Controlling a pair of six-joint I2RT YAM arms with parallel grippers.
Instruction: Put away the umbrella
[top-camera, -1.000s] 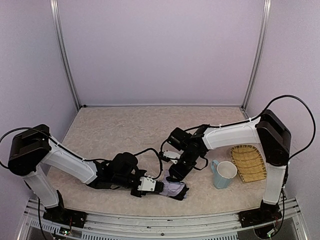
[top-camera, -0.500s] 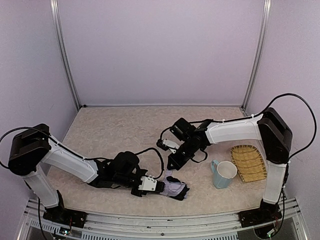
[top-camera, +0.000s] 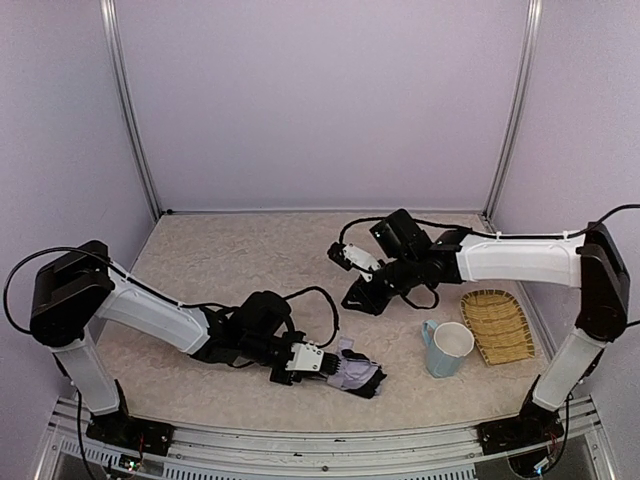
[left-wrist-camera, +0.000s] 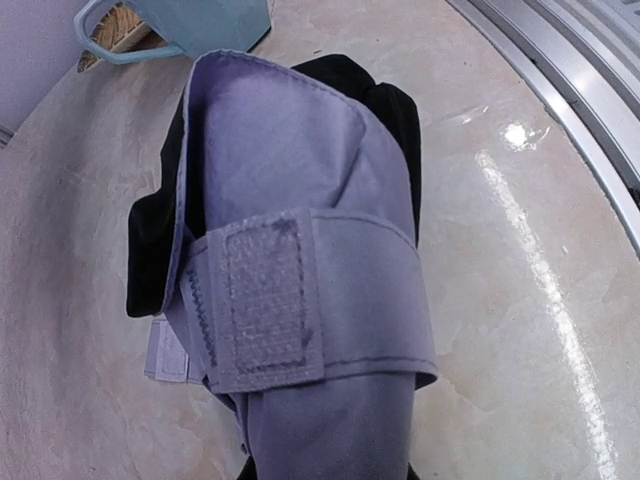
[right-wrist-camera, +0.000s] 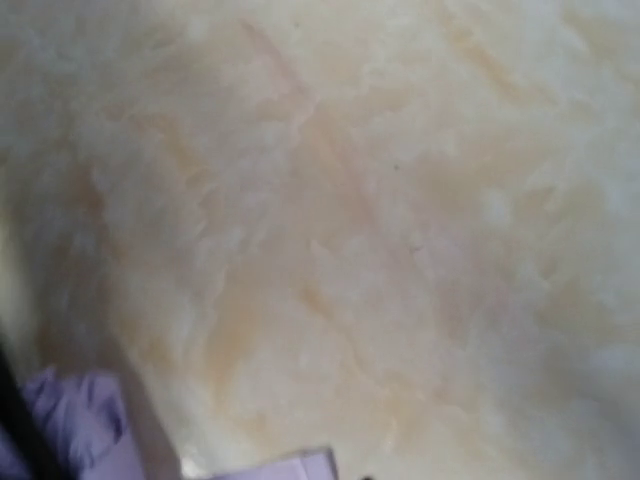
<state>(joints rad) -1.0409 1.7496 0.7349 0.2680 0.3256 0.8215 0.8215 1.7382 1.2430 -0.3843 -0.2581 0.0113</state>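
The umbrella (top-camera: 358, 372) lies folded on the table near the front edge, lavender fabric outside with black lining showing. In the left wrist view the umbrella (left-wrist-camera: 300, 230) fills the frame, and a lavender strap with a Velcro patch (left-wrist-camera: 265, 300) is wrapped round it. My left gripper (top-camera: 326, 364) is shut on its near end. My right gripper (top-camera: 354, 301) hangs over the table behind the umbrella and apart from it; its jaws show only as a dark shape. The right wrist view is blurred, with table and a scrap of lavender fabric (right-wrist-camera: 70, 420) at the lower left.
A pale blue mug (top-camera: 448, 348) stands right of the umbrella, and it also shows as the mug (left-wrist-camera: 170, 25) at the top of the left wrist view. A woven basket (top-camera: 497, 325) lies at the right edge. A metal rail (top-camera: 300, 440) runs along the table's front.
My right gripper has pulled up and back, away from the umbrella. My left gripper, still on the umbrella, has shifted slightly right.
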